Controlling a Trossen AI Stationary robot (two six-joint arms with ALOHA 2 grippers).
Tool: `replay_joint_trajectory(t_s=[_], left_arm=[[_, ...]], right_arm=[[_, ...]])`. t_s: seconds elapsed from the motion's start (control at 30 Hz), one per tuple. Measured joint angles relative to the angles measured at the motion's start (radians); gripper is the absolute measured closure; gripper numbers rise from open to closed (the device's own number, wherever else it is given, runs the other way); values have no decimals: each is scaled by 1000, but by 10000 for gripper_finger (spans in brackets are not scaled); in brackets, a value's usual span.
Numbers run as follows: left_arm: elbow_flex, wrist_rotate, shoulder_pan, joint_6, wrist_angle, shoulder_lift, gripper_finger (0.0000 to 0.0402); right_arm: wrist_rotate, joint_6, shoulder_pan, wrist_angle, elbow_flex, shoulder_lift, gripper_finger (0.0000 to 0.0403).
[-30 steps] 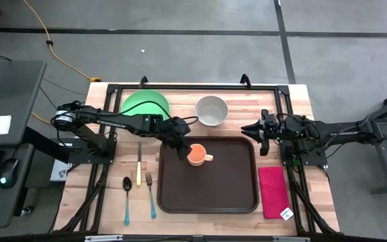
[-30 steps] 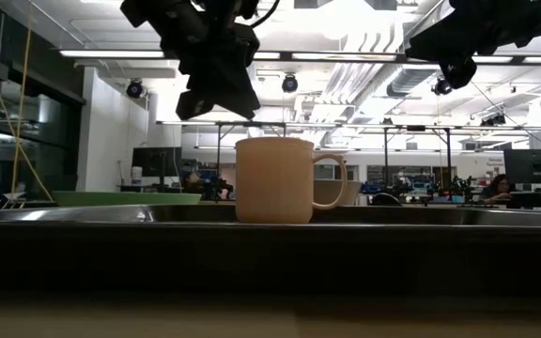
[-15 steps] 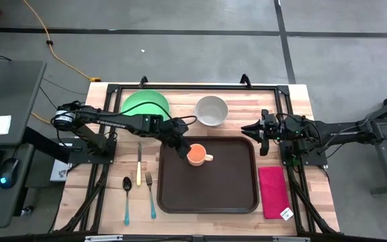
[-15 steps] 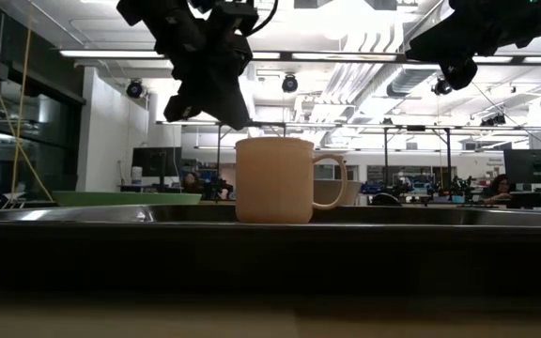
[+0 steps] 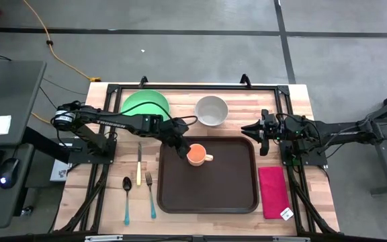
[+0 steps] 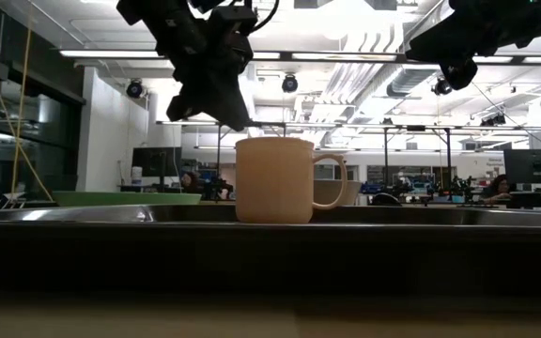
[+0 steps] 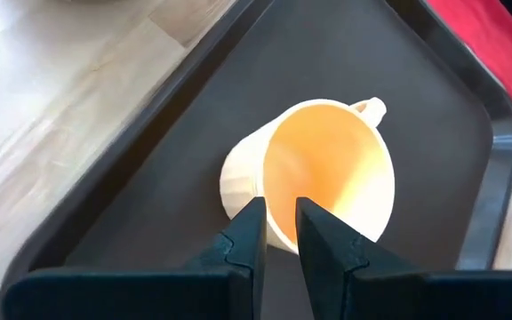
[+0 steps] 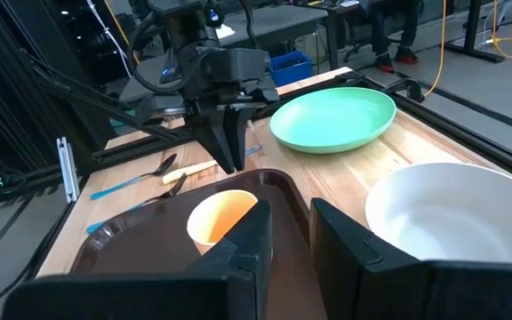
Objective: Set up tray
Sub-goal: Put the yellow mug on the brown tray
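Note:
A pale orange mug stands upright on its base in the far left part of the dark-brown tray, with its handle toward the table's right. My left gripper hangs slanting down just above the mug's left rim, clear of it. Its fingers stand a narrow gap apart with nothing between them. My right gripper waits level off the tray's far right corner. It has a narrow gap between its fingers and holds nothing.
A green plate and a white bowl sit beyond the tray's far edge. A knife, a fork and a spoon lie left of the tray. A red-pink napkin lies to its right.
My left gripper has tipped a little where it hangs above the mug's rim. The mug has kept its place on the tray.

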Motion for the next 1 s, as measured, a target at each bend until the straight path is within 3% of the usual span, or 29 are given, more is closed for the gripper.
replay_joint_trajectory(t_s=[0.73, 1.0], left_arm=[[0, -15, 0, 1, -40, 0, 305], [0, 34, 0, -49, 9, 0, 305]], right_arm=[[0, 0, 0, -1, 0, 0, 345], [10, 9, 0, -2, 0, 0, 346]])
